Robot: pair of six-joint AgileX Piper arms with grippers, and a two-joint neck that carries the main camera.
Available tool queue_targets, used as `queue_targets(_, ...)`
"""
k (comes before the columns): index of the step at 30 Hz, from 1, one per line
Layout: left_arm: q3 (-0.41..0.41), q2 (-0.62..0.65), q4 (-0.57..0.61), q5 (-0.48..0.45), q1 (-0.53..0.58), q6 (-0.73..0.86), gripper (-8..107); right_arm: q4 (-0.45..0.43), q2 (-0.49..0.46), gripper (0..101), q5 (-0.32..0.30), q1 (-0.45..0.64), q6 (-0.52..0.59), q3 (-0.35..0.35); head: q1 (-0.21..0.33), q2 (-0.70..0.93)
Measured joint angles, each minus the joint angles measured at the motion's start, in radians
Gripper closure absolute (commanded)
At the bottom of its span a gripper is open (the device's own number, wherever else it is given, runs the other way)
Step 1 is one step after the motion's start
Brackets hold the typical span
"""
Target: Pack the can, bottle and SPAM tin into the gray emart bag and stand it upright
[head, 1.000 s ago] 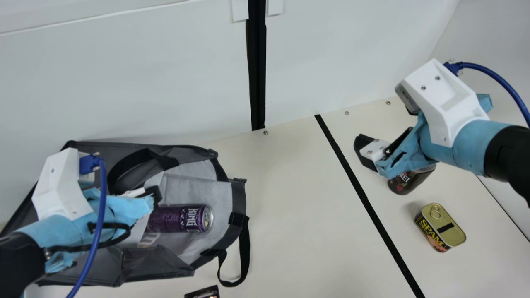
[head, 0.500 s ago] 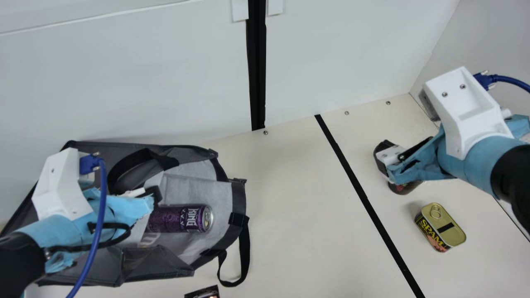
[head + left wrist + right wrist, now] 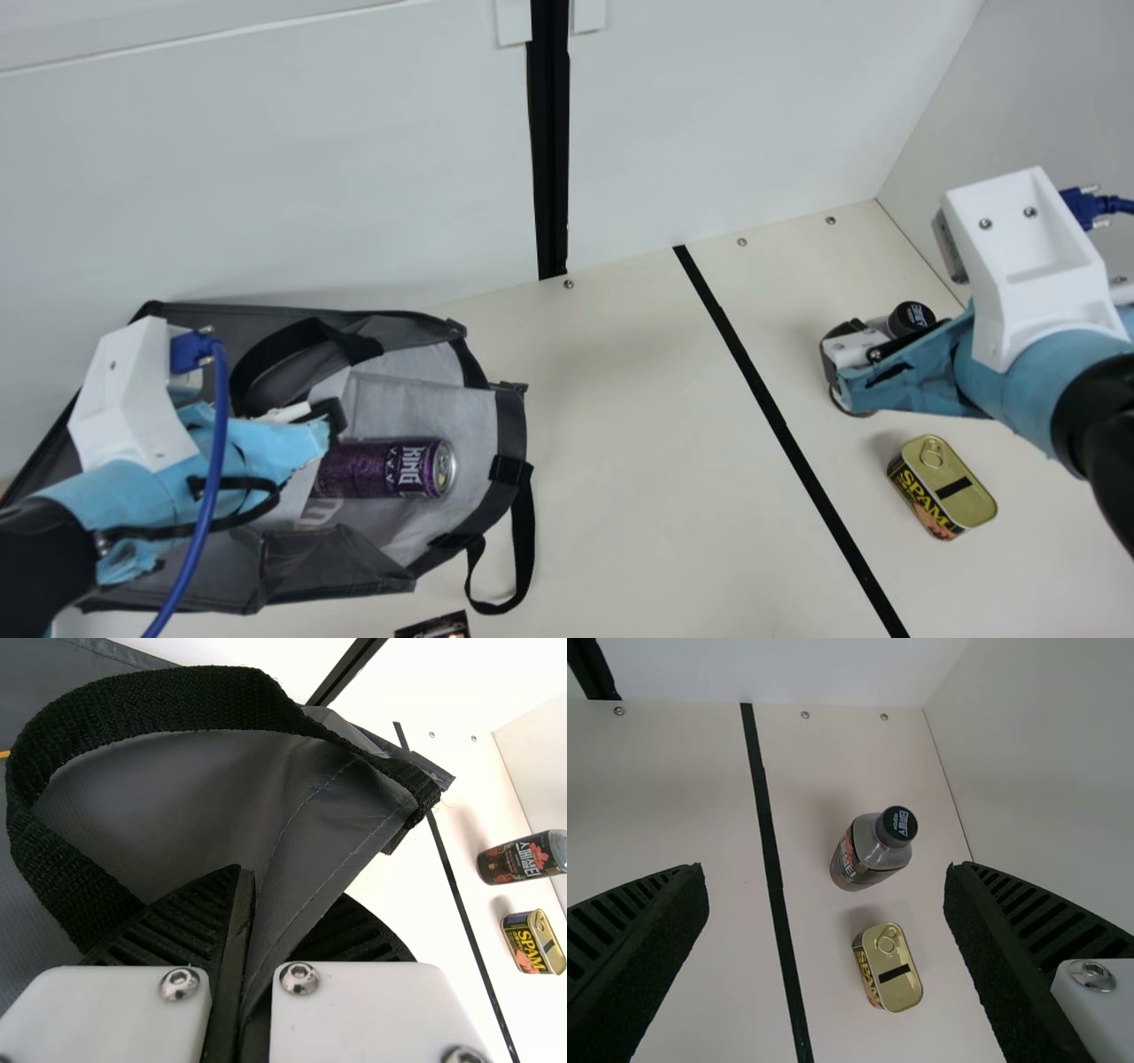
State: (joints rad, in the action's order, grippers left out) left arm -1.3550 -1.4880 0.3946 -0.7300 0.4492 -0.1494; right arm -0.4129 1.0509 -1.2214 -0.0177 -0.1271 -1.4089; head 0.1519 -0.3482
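1. While the left gripper was at the gray emart bag, its fingers were closed on a fold of dark gray bag fabric, beside the black handle strap, as the left wrist view showed.
2. The right gripper was located at the bottle, partly covering it in the main view. Its fingers were spread wide; contact with the bottle could not be determined.
3. The can, purple, lay on its side on the bag's light gray panel, pull-tab end exposed. The left gripper partly hid its other end.
4. The bottle stood upright on the table, across the black stripe from the bag.
5. The SPAM tin rested near the bottle, apart from it, lid facing up.
6. The bag lay on the table, not upright.
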Motion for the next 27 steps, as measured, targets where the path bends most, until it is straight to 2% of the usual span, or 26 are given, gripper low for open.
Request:
queue_targets(15, 0.000, 0.000, 0.000, 0.000, 0.000, 0.000, 107, -0.083, -0.059, 6, 0.001, -0.026, -0.175, 0.123, 0.000, 0.002)
queue_targets(27, 0.000, 0.000, 0.000, 0.000, 0.000, 0.000, 107, -0.098, -0.103, 6, 0.002, 0.007, -0.196, 0.170, 0.000, 0.000)
